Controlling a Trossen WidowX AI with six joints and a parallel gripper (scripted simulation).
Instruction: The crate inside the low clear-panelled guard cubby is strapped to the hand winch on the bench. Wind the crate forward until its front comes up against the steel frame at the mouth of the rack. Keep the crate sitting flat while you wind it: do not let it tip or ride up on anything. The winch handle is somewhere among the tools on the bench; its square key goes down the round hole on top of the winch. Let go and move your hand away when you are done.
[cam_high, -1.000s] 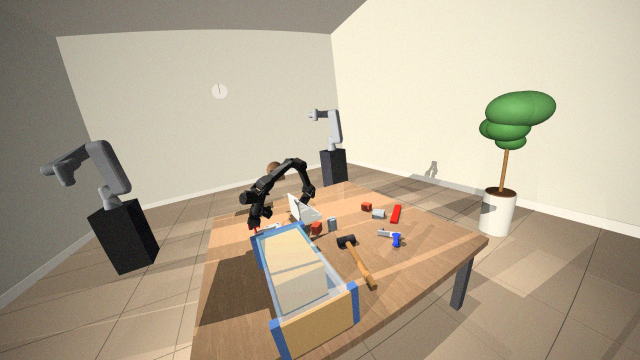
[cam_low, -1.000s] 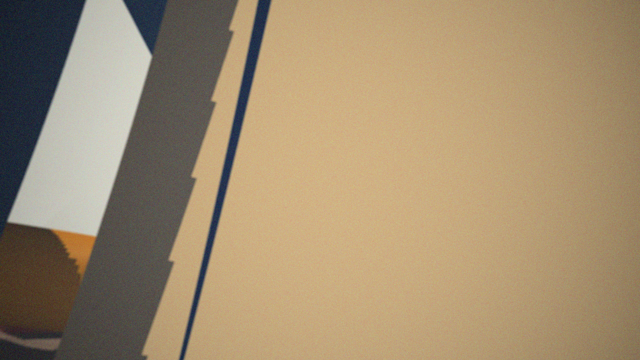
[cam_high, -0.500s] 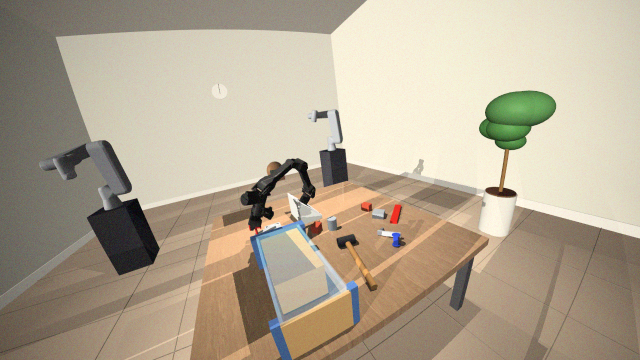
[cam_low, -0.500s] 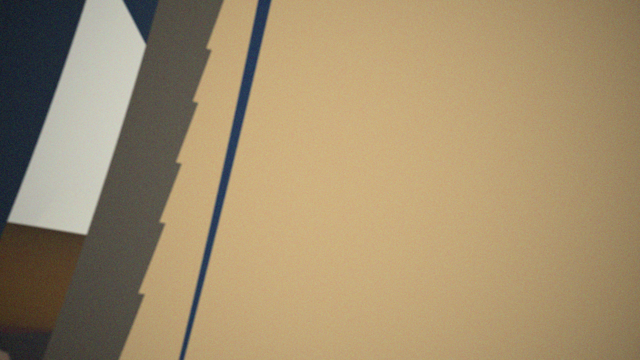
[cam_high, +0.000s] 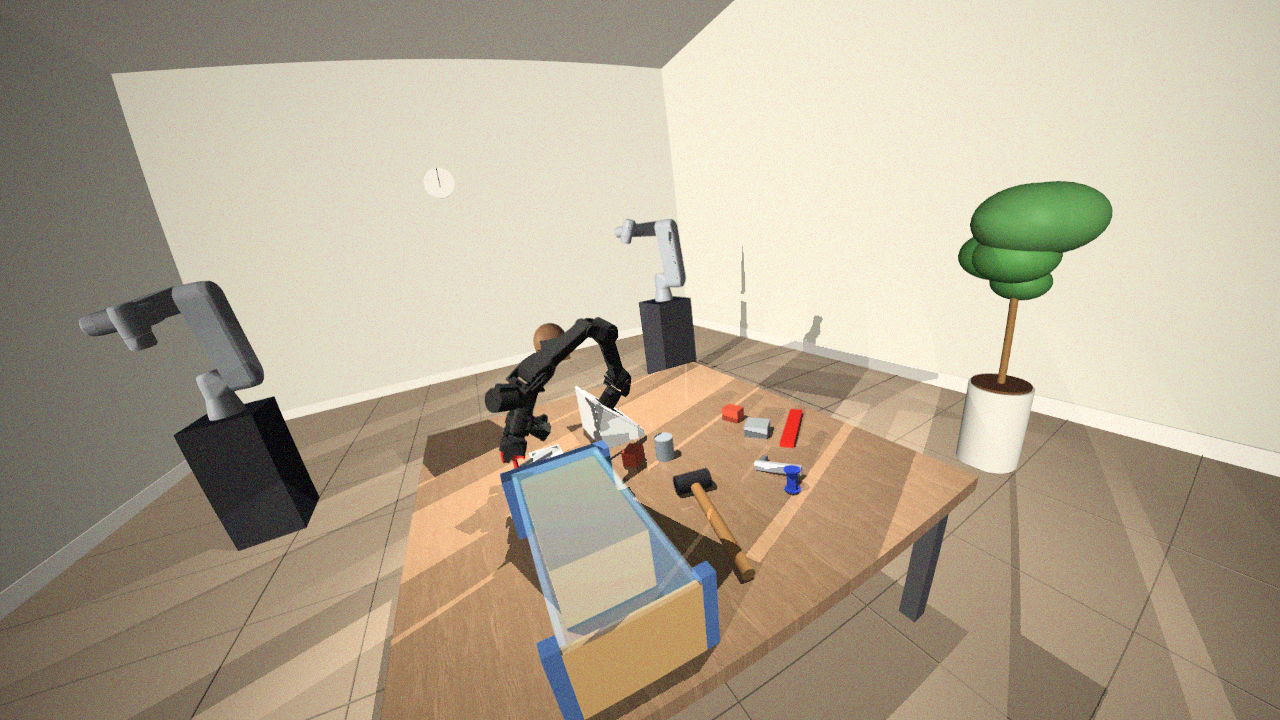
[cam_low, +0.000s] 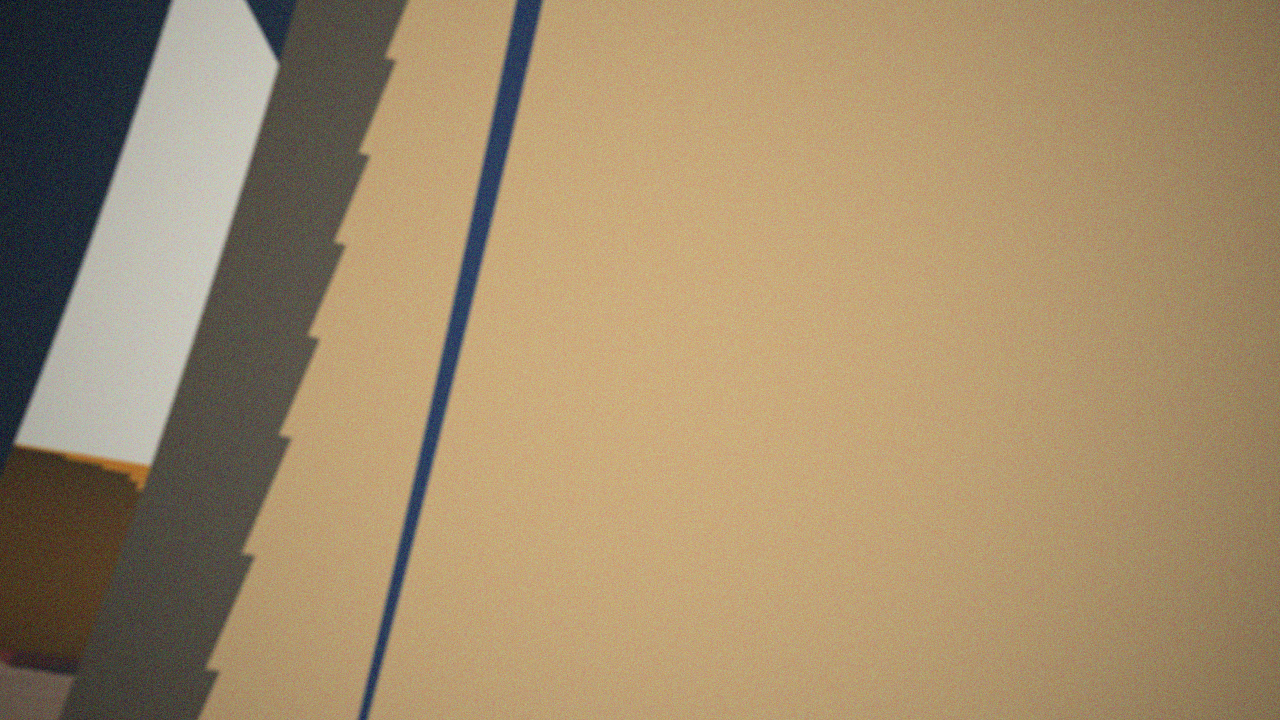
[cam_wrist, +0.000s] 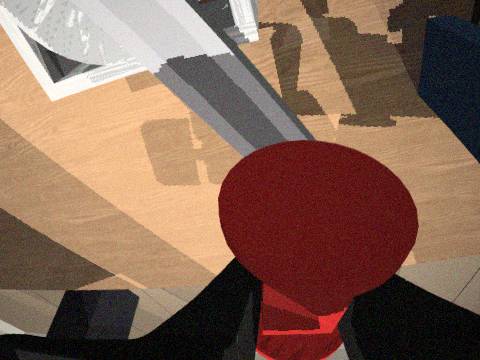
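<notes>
The gripper (cam_wrist: 300, 320) is closed on a red knob (cam_wrist: 318, 225), one black finger on either side of its narrow neck. The knob's broad round top faces the camera. Beyond it a grey bar (cam_wrist: 220, 95) slants up and to the left, over a pale, white-edged object (cam_wrist: 75, 82) on the wooden bench (cam_wrist: 100, 150). Shadows lie across the wood grain. A dark blue piece (cam_wrist: 447, 75) stands at the right edge, and a dark block (cam_wrist: 95, 312) shows lower left.
</notes>
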